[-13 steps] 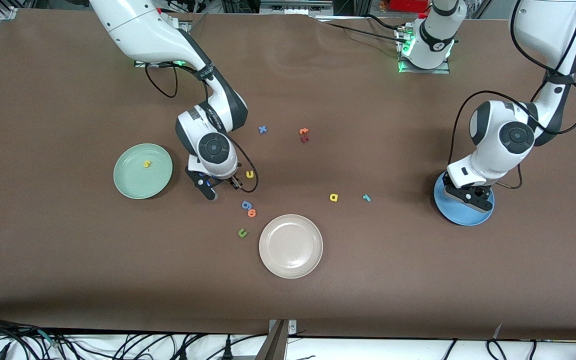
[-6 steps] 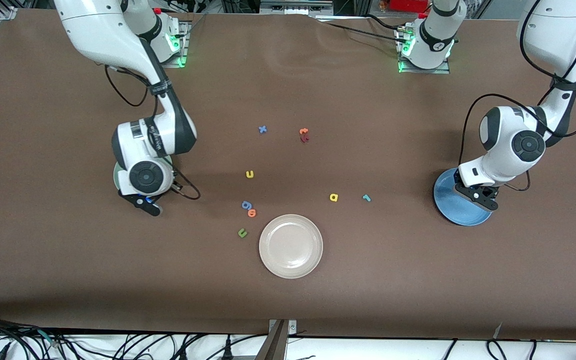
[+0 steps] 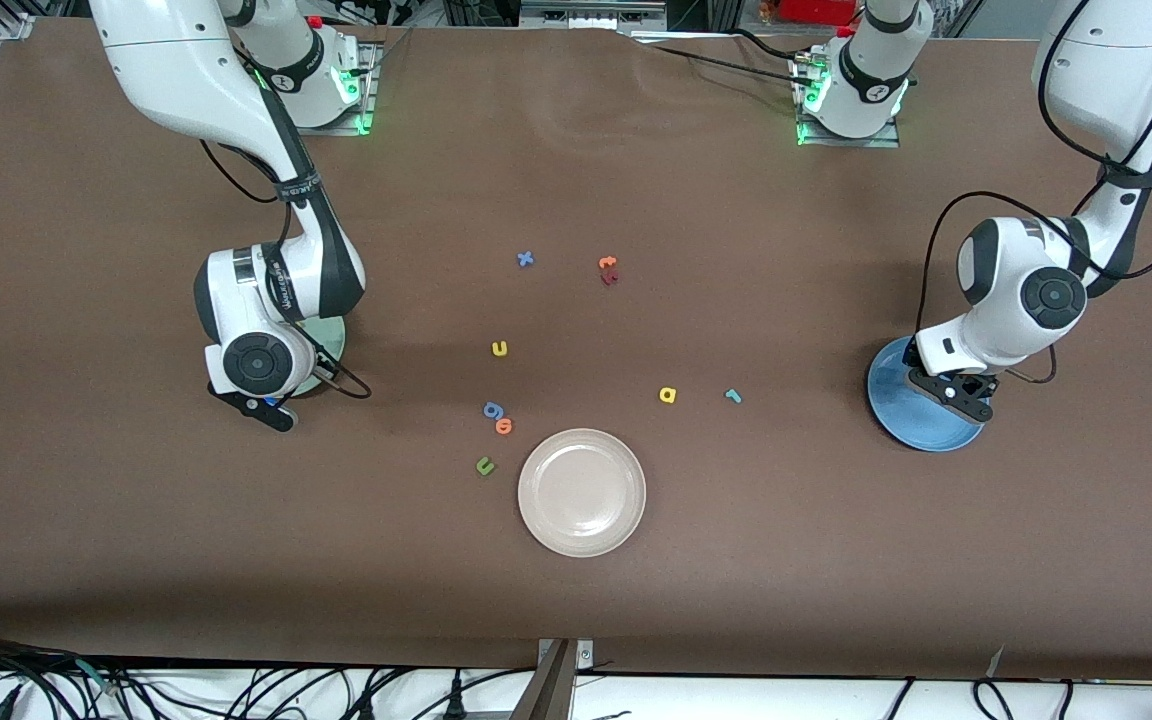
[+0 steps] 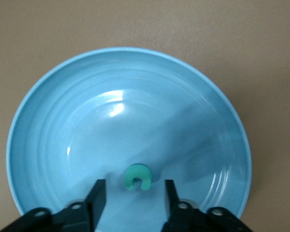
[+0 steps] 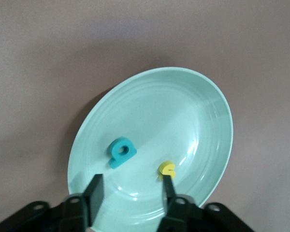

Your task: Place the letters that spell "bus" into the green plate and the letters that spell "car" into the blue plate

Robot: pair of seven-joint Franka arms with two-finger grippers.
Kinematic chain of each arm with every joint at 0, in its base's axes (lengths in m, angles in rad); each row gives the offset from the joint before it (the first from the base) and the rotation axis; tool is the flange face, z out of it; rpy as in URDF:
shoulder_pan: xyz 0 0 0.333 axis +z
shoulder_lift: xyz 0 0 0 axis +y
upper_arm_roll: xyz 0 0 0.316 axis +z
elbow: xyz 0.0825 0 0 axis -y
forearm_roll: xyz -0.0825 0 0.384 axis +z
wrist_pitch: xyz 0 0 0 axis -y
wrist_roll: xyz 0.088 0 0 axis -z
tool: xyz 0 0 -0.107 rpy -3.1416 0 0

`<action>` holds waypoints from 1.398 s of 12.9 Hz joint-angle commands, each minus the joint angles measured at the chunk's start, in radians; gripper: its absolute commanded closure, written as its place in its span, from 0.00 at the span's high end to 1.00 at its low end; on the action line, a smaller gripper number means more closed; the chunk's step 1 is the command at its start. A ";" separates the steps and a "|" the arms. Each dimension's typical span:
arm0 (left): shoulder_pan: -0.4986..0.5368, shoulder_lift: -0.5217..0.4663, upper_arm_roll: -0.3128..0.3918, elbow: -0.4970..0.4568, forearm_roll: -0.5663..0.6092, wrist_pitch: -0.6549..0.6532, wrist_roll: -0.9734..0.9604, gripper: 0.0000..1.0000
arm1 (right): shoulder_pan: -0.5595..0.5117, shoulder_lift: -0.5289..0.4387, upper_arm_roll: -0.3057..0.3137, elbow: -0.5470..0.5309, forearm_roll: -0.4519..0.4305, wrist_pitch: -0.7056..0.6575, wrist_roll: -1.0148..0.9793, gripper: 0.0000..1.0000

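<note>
L grip [image 4: 130,193] open over blue plate [image 4: 48,121] | wrist-only: c [image 4: 137,177] lies inside | R grip [image 5: 130,191] open over green plate [image 5: 203,111] | wrist-only: b [image 5: 121,152], s [image 5: 167,169] inside

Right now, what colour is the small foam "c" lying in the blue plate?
Teal-green foam "c", clearest in the left wrist view.

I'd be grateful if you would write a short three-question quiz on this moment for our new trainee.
1. True or false: the teal "b" and yellow "s" lie in the green plate.
2. Which letter lies in the blue plate? A) yellow "a" B) teal "c" C) teal "r"
3. Fill in: the yellow "u" lies on the ____.

Key
1. True; the right gripper is over them, jaws apart.
2. B; the left gripper, jaws apart, holds nothing above it.
3. table.
</note>
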 commanded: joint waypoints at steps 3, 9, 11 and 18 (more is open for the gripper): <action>-0.036 -0.021 -0.075 0.025 -0.119 -0.005 -0.070 0.69 | 0.003 -0.088 0.089 0.011 0.240 -0.016 0.092 0.99; -0.221 -0.029 -0.108 0.068 -0.152 -0.008 -0.703 0.69 | 0.155 -0.030 0.172 0.025 0.270 0.241 0.477 0.76; -0.292 -0.013 -0.107 0.094 -0.152 -0.008 -0.898 0.69 | 0.199 0.012 0.170 0.022 0.267 0.309 0.543 0.72; -0.401 0.080 -0.099 0.188 -0.152 -0.008 -1.503 0.63 | 0.236 0.058 0.169 0.011 0.269 0.400 0.624 0.63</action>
